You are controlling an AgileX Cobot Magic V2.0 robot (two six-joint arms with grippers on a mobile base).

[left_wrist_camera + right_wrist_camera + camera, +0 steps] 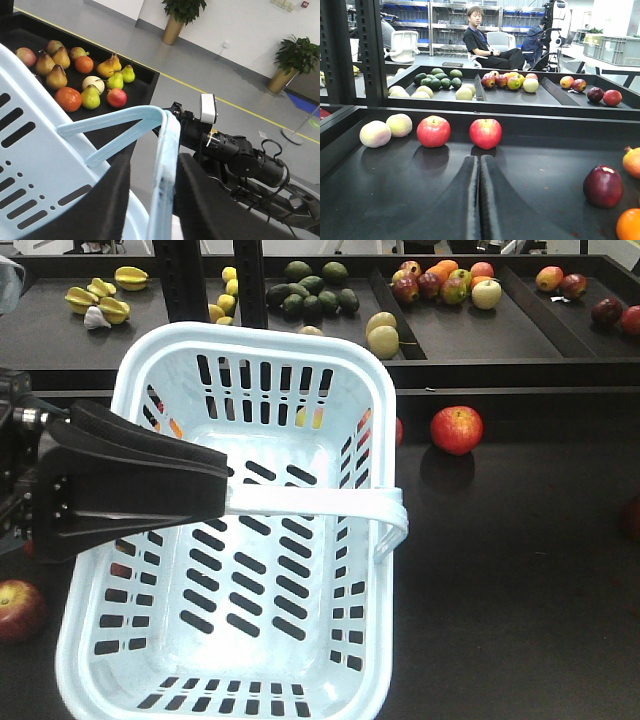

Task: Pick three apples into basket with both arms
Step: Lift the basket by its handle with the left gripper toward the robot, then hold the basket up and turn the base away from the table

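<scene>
The right wrist view shows two red apples [433, 131] [485, 133], two pale yellow-pink peaches [375, 133] [399, 124] to their left, and one dark red apple [603, 186] and one orange [630, 225] at right.

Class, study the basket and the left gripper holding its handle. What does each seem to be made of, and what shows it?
The basket looks like moulded pale blue plastic, smooth and slightly glossy: thin slotted walls with a soft sheen. The left gripper, shut on the handle, looks matte black, finely textured; hard plastic or rubber coating, the pictures cannot settle.
</scene>
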